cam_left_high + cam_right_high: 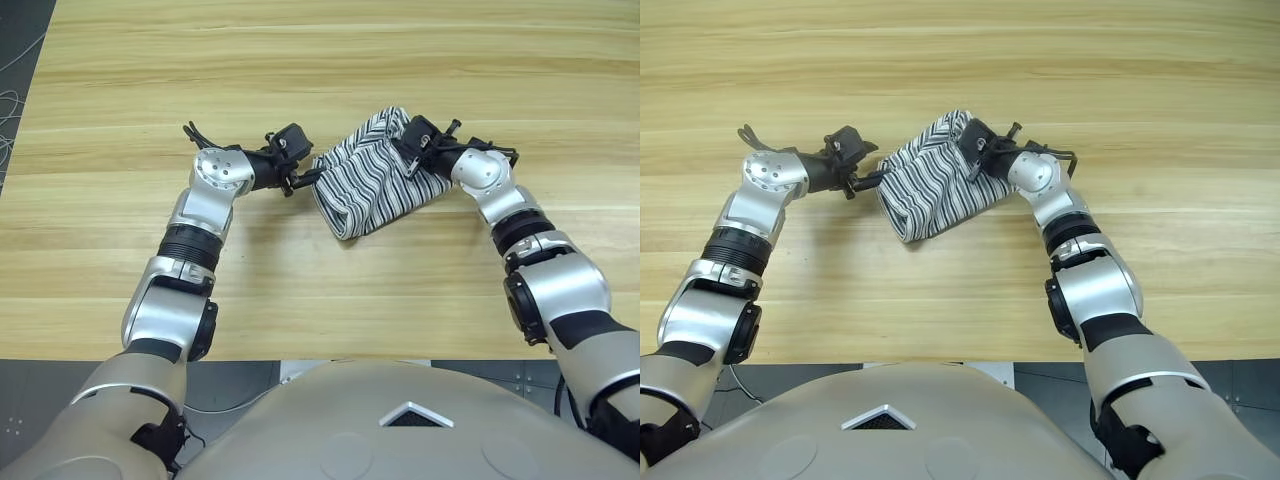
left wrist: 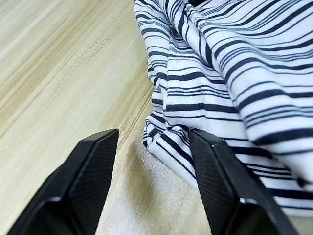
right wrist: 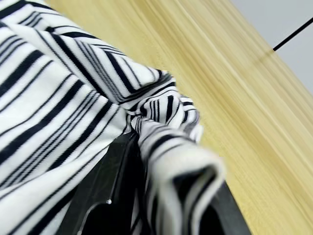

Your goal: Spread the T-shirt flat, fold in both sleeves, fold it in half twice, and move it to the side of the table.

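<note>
The black-and-white striped T-shirt (image 1: 372,180) lies as a folded bundle in the middle of the wooden table (image 1: 300,60). My left gripper (image 1: 306,179) is at the bundle's left edge, low over the table. In the left wrist view it (image 2: 154,134) is open, and the shirt's hem (image 2: 171,142) lies between the fingers against one of them. My right gripper (image 1: 405,140) is at the bundle's far right corner. In the right wrist view it (image 3: 171,191) is shut on a raised fold of the striped cloth (image 3: 181,161).
Bare wood surrounds the shirt on every side. The table's front edge (image 1: 300,357) runs just before the robot. Its left edge (image 1: 30,90) borders dark floor with cables (image 1: 10,100).
</note>
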`<act>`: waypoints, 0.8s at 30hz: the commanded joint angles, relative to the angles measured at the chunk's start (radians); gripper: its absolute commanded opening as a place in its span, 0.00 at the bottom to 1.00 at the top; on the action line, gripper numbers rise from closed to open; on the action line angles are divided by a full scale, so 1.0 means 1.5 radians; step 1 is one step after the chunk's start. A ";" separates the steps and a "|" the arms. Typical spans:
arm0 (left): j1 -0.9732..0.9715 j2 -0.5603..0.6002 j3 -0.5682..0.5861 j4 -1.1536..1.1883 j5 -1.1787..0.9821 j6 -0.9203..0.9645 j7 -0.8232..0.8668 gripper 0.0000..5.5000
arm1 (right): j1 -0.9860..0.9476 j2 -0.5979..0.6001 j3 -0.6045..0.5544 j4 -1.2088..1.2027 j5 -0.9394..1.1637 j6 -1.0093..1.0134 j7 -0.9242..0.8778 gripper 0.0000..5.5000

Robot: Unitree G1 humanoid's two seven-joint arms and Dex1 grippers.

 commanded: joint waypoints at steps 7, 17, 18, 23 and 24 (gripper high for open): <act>0.018 0.001 -0.012 0.027 0.022 0.015 0.001 0.49 | -0.049 0.003 -0.065 -0.001 0.050 0.013 0.023 0.20; 0.015 -0.003 -0.009 0.024 0.019 0.016 0.002 0.49 | -0.032 0.006 -0.041 0.001 0.031 0.034 0.094 0.20; 0.015 -0.003 -0.009 0.024 0.019 0.016 0.002 0.49 | -0.033 0.005 -0.042 0.000 0.033 0.040 0.107 0.20; 0.015 -0.004 -0.010 0.022 0.019 0.016 0.000 0.49 | -0.035 -0.005 -0.047 -0.018 0.046 0.072 0.180 0.24; 0.015 -0.004 -0.010 0.023 0.019 0.016 -0.001 0.49 | -0.038 -0.007 -0.048 -0.020 0.045 0.078 0.177 0.27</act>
